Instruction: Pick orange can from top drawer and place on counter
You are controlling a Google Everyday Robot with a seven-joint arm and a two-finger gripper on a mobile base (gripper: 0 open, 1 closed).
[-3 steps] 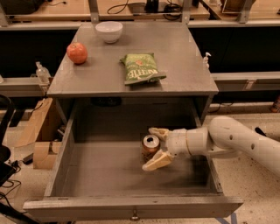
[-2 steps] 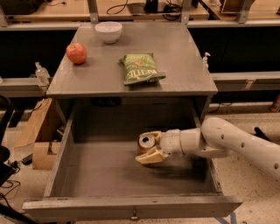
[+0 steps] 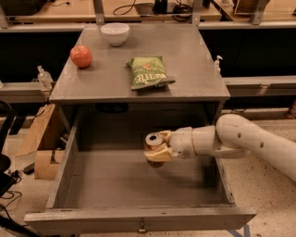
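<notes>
Speckled floor [image 3: 270,206], pale wooden benches [image 3: 60,11] behind, cardboard box [image 3: 45,163] at left.

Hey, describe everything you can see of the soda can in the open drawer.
The orange can is small and looks like orange-brown metal with a silver top. It stands roughly upright over the middle of the open top drawer. The gripper, reaching in from the right, is shut on its sides, hiding much of the body. I cannot tell whether its base touches the drawer floor.
</notes>
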